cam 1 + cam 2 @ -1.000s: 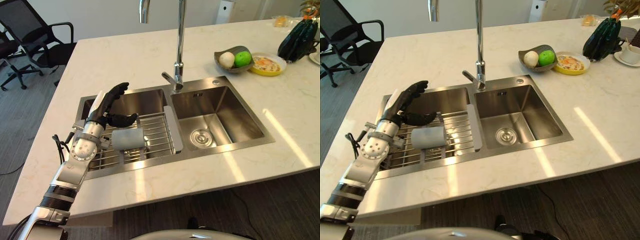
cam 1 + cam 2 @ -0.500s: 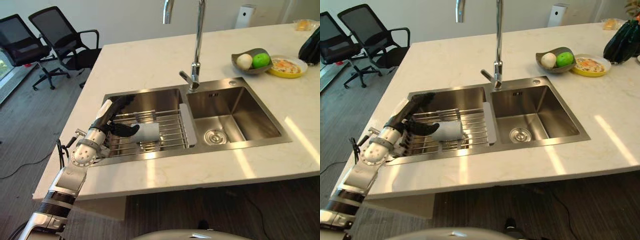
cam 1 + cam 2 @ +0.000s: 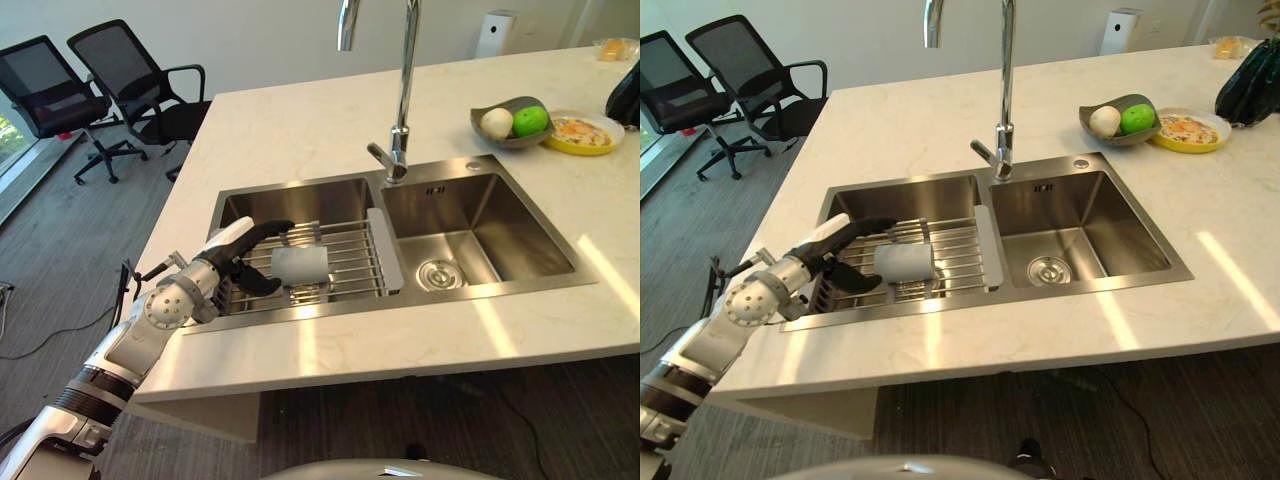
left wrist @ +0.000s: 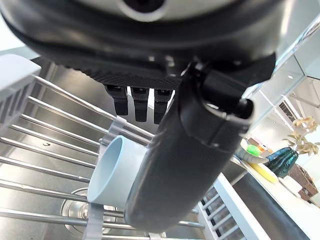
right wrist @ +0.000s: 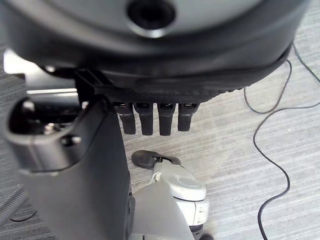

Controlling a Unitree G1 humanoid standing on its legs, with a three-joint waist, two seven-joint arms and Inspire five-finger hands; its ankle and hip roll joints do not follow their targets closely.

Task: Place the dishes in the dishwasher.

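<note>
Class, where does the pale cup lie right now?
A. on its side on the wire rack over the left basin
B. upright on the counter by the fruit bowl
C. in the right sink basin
A: the cup lies on its side on the wire rack, beside the left hand.

Robot hand [image 4: 150, 102] open, pale cup [image 4: 116, 170] on sink rack [image 4: 45, 165]

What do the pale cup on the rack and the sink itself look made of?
The pale blue-grey cup, lying on its side, looks like matte ceramic or plastic: even, dull surface, no highlights. The double sink looks like brushed stainless steel: silver, softly reflective walls. The wire rack appears metal.
</note>
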